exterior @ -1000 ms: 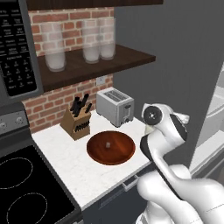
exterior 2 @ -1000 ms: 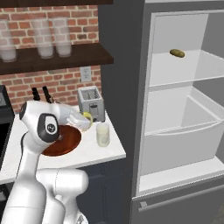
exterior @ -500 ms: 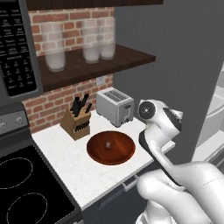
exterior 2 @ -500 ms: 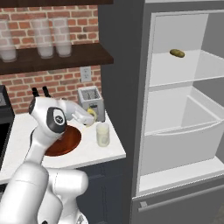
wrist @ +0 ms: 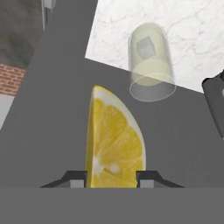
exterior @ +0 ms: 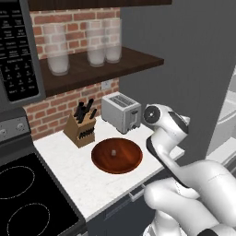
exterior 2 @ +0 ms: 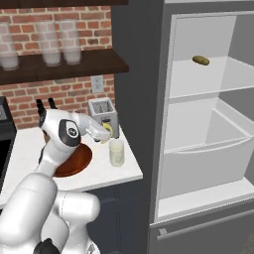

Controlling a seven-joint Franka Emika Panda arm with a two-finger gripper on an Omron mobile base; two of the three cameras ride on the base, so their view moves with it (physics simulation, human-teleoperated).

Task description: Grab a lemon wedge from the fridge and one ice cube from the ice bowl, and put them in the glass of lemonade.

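The lemon wedge [wrist: 114,142] was clamped between the two finger tips of the gripper [wrist: 111,177], its cut face toward the hand camera and its pointed end standing away from the tips. In the right base view the same wedge [exterior 2: 105,135] showed as a small yellow piece at the gripper [exterior 2: 104,136], held above the counter and just left of and above the glass of lemonade [exterior 2: 116,152].

From the hand view, the glass of lemonade [wrist: 150,65] lay beyond the wedge, apart from it, standing on the white marble counter [wrist: 192,39]. A pale cube [wrist: 145,46] was visible inside the glass.

On the counter [exterior: 69,166], the ice bowl [exterior: 117,155] sat left of the glass, with one small ice cube [exterior: 112,152] near its centre. A toaster [exterior: 121,111] stood behind the bowl against the brick wall, and a knife block [exterior: 82,127] stood to the toaster's left.

The fridge [exterior 2: 144,99] stood open at the counter's right end, with an olive-green oblong item [exterior 2: 200,60] on its upper shelf.
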